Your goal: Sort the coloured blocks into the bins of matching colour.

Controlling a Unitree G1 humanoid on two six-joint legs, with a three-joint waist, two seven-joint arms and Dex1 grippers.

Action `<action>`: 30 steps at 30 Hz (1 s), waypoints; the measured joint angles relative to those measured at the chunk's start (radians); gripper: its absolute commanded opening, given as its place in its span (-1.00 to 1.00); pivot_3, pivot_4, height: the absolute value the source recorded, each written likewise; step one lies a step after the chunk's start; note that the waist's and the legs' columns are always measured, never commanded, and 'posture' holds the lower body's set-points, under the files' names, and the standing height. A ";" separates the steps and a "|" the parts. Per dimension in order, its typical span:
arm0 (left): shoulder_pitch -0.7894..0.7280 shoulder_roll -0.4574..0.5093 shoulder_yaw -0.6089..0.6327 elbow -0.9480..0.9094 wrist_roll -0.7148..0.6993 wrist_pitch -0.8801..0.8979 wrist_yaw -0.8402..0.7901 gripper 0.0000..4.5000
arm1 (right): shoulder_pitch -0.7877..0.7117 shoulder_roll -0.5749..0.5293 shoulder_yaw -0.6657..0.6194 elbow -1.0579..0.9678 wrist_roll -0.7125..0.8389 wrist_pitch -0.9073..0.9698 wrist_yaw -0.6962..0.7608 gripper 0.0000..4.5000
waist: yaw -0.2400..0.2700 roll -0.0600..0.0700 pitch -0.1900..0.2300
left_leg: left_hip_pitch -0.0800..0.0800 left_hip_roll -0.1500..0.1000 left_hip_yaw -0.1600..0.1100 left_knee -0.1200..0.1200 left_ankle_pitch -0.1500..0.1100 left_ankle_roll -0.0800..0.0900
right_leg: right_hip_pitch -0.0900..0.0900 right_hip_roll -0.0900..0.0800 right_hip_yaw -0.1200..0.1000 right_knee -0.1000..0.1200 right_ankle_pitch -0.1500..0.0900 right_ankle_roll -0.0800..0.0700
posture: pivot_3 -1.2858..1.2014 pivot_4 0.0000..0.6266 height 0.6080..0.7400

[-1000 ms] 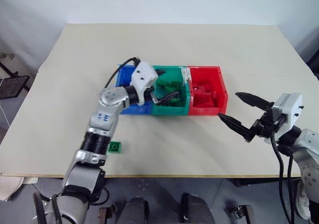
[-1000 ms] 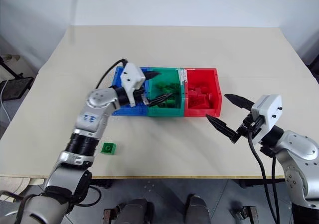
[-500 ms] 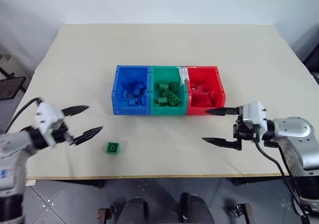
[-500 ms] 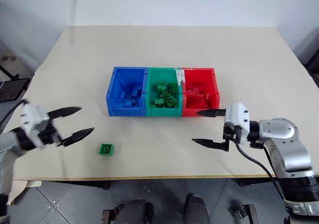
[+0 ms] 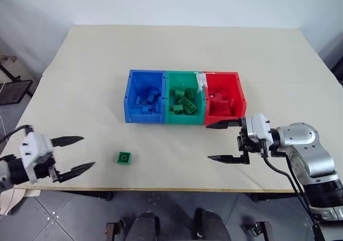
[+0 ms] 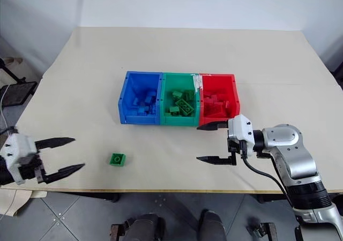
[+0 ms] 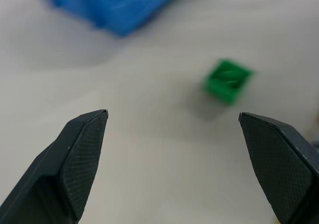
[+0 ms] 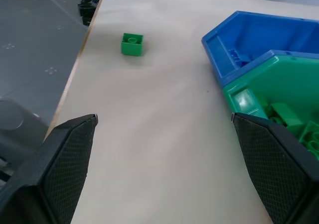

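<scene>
Blocks are almost all sorted, by the look of things: one green block (image 5: 124,158) is the only piece lying loose on the desk (image 5: 182,48).

Left end effector (image 5: 73,155) hangs at the near left corner of the desk with its two black fingers spread wide and nothing between them. It points toward the green block, which sits near it, a little further in from the near edge. Right end effector (image 5: 221,142) hovers just in front of the red bin (image 5: 238,93), fingers likewise apart and empty, pointing across toward the middle of the desk.

Further out stand the bins, joined in a row well beyond the loose block: blue bin (image 5: 128,93) on the left holding blue pieces, green bin (image 5: 167,96) in the middle holding green pieces, the red one on the right holding red pieces.

What seems left is to pick up that green block and drop it into the middle bin; the left arm looks better placed for it.
</scene>
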 measured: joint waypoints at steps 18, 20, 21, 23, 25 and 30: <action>-0.363 0.076 -0.515 0.087 0.279 -0.073 -0.063 -0.11 | 0.140 -0.039 -0.041 0.008 -0.039 -0.023 -0.024 1.00 | -0.012 0.000 0.000 | 0.001 0.000 0.003 -0.001 0.000 0.000 | -0.002 0.000 0.001 0.001 0.000 0.000 | 0.03 -0.52 1.00; -0.377 0.075 -0.525 0.087 0.286 -0.079 -0.063 -0.35 | 0.147 -0.039 -0.042 0.007 -0.042 -0.023 -0.032 1.00 | -0.012 0.000 0.000 | 0.001 0.000 0.003 -0.001 0.000 0.000 | -0.002 0.000 0.001 0.001 0.000 0.000 | 0.03 -0.52 1.00; -0.386 0.068 -0.525 0.089 0.284 -0.073 -0.060 -0.34 | 0.152 -0.039 -0.042 0.005 -0.045 -0.023 -0.040 1.00 | -0.010 0.000 0.000 | 0.000 0.000 0.003 0.000 0.000 0.000 | -0.002 0.000 0.001 0.001 0.000 0.000 | 0.03 -0.52 1.00; -0.402 0.030 -0.517 0.092 0.259 -0.038 -0.047 -0.34 | 0.164 -0.039 -0.045 -0.004 -0.047 -0.023 -0.055 1.00 | -0.004 0.000 0.000 | 0.000 0.000 0.003 0.000 0.000 0.000 | -0.002 0.000 0.001 0.001 0.000 0.000 | 0.03 -0.52 1.00; -0.423 -0.030 -0.508 0.082 0.196 0.023 -0.027 -0.34 | 0.184 -0.038 -0.050 -0.024 -0.046 -0.022 -0.075 1.00 | 0.002 0.000 0.000 | 0.000 0.000 0.003 0.001 0.000 0.000 | -0.002 0.000 0.001 0.001 0.000 0.000 | 0.03 -0.52 1.00; -0.615 -0.237 -0.482 0.022 0.053 0.210 0.125 -0.34 | 0.272 0.014 -0.198 -0.096 0.013 0.022 -0.232 1.00 | 0.013 -0.001 0.000 | -0.002 0.000 0.000 0.007 0.000 0.000 | 0.001 0.000 -0.001 0.003 0.000 0.000 | 0.03 -0.52 1.00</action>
